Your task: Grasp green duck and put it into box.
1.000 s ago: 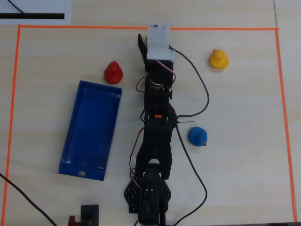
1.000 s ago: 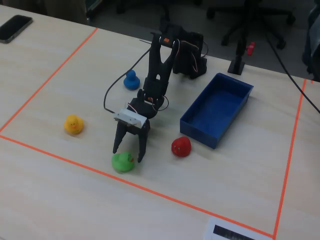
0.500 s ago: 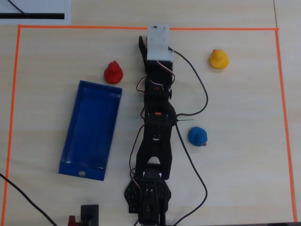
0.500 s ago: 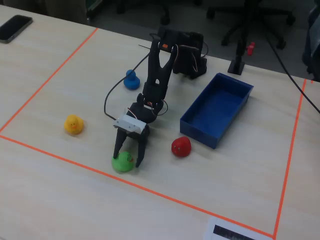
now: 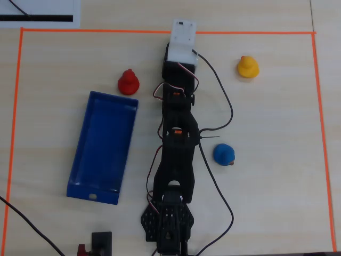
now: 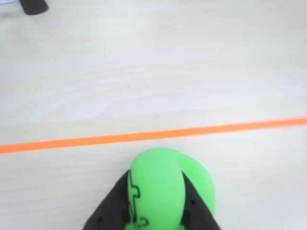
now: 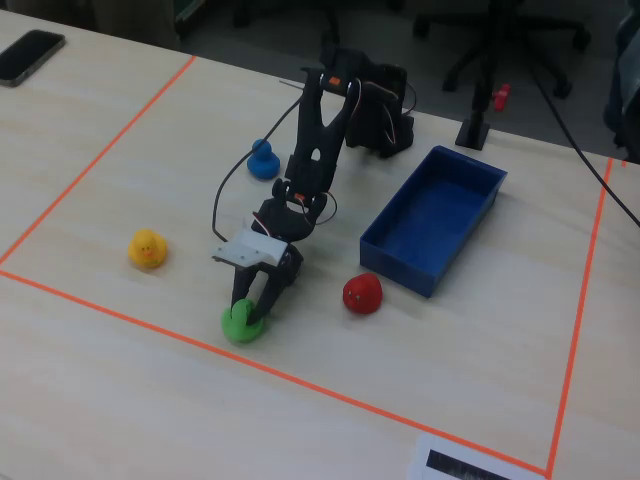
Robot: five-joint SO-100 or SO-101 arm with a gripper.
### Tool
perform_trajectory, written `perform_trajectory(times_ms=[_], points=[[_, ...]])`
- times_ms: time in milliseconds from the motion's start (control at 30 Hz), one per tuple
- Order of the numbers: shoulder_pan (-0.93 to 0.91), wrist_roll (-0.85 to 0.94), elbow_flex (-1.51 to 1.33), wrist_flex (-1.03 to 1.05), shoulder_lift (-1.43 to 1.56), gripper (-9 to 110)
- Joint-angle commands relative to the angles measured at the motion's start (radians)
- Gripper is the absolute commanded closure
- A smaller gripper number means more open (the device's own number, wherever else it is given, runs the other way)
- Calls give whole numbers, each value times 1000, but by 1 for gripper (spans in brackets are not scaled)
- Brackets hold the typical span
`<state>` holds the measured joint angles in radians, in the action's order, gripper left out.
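The green duck (image 7: 240,323) sits on the table just inside the orange tape line (image 7: 300,378). My gripper (image 7: 252,308) reaches down over it with a black finger on each side. In the wrist view the duck (image 6: 165,187) fills the space between the jaws, and both fingers press against its sides. In the overhead view the duck is hidden under the white wrist mount (image 5: 182,40). The blue box (image 7: 400,262) is open and empty. It lies to the right of the arm in the fixed view and to the left of it in the overhead view (image 5: 104,144).
A red duck (image 7: 361,294) stands between my gripper and the box, near the box's corner (image 5: 128,82). A yellow duck (image 7: 147,249) and a blue duck (image 7: 263,160) stand on the other side of the arm. Cables trail beside the arm.
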<state>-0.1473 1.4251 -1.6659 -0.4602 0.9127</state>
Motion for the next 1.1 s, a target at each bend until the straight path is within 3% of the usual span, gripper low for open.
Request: perform_trajectory(times_ms=[0,167,467,733,1067], points=[[12,-212,104,434,262,101],[117,-382,230,925,491,101],[442,-623,273,1419,767,101],[620,-713,-80,1517,1100,101],[571,-638,-695,1367,1427,99]])
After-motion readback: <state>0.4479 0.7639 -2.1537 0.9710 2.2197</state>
